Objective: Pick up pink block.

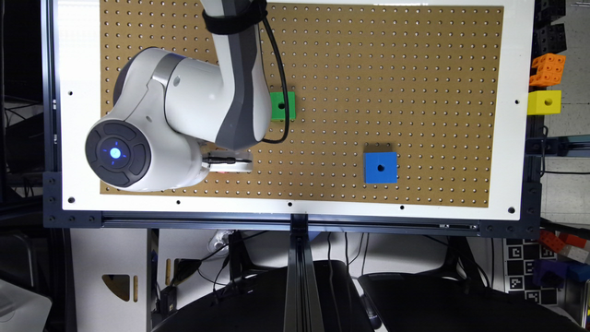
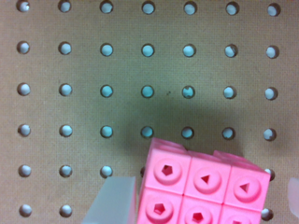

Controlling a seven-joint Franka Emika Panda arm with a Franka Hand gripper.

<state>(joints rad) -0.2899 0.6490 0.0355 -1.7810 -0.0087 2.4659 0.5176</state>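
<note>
Pink block (image 2: 203, 186) cut off at edge | hand (image 2: 198, 203) fingers (image 2: 114, 203) blurred

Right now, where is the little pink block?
In the wrist view the pink block lies on the brown pegboard, between the gripper's pale fingers.

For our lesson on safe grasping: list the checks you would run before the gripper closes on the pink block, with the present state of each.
1. Pink block lies between the fingers: ok.
2. Gripper open: ok, a pale finger shows on each side.
3. Block flat on the pegboard: ok.
4. Fingers low enough on the block's sides: cannot tell.
5. Green cube and blue cube stand apart from the gripper: ok.
</note>
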